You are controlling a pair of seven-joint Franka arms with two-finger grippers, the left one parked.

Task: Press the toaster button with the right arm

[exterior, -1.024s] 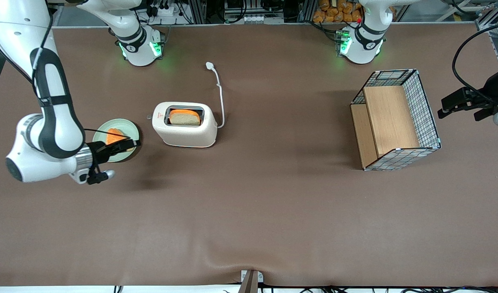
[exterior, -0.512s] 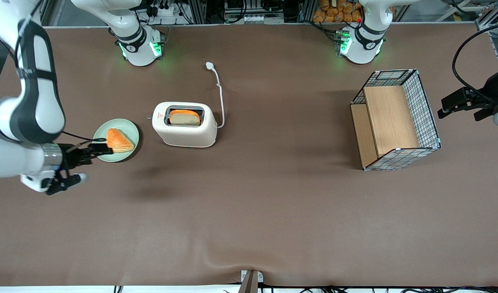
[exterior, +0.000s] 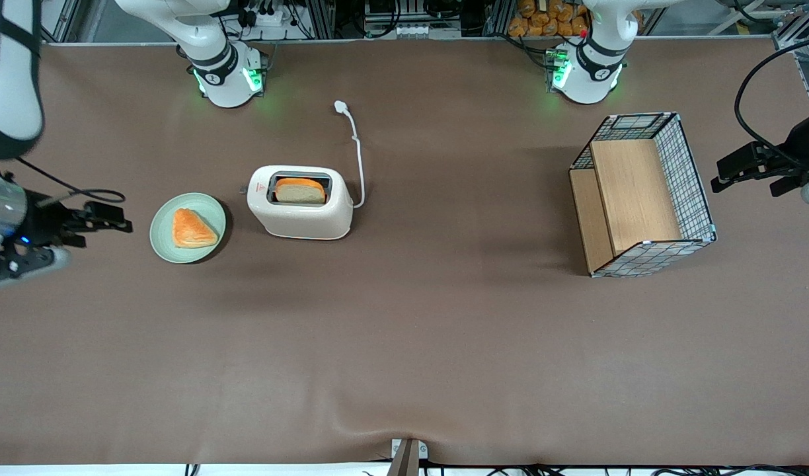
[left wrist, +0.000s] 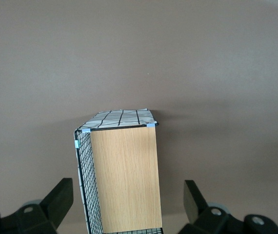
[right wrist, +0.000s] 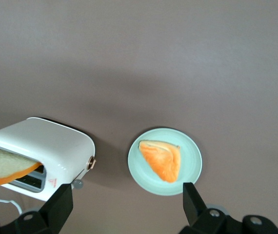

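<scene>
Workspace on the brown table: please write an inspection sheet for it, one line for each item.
Surface: brown table cover, slightly puckered at the edge nearest the front camera.
Job's things: toaster upright, a bread slice standing in one slot; toaster button on its narrow end facing the plate, untouched.
Clutter: green plate with a pastry beside the toaster; wire basket with wooden panels toward the parked arm's end.
Grippers: gripper open, holding nothing, apart from the plate, toward the working arm's end.
Cables: white cord, its plug lying loose on the table.
Surroundings: frames, cabling and orange items along the table's edge farthest from the front camera.
</scene>
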